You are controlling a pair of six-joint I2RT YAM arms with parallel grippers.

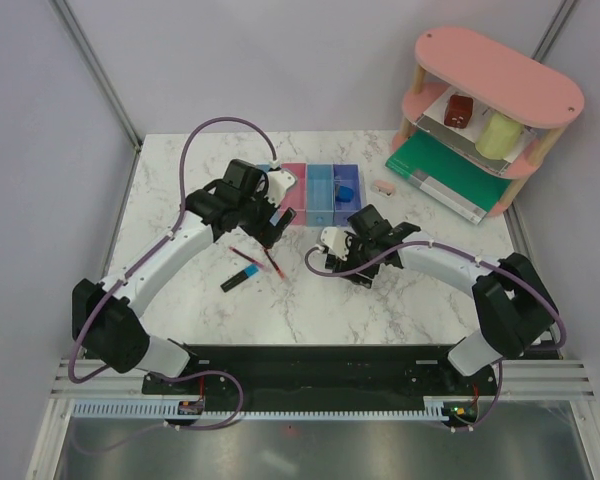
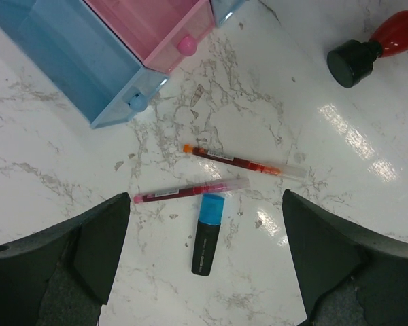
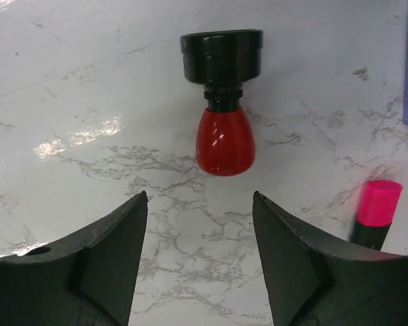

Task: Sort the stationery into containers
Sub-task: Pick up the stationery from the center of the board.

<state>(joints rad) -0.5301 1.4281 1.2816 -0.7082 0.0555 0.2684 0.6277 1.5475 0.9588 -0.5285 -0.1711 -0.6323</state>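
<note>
Containers (image 1: pixel 320 200) in row, blue block (image 1: pixel 346 191) inside one

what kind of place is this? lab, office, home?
Probably a robot lab test cell: marble-print table boxed in by plain grey panels, left arm and right arm bolted at its near edge, staged pink shelf.

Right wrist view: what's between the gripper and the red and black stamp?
Nothing. In the right wrist view, only bare marble table lies between the open right gripper and the red and black stamp.

Marble table (image 1: pixel 380 310) with bins (image 1: pixel 322 197), pens (image 2: pixel 241 161), marker (image 2: pixel 205 234), stamp (image 3: pixel 224 102), shelf (image 1: pixel 495 95)
</note>
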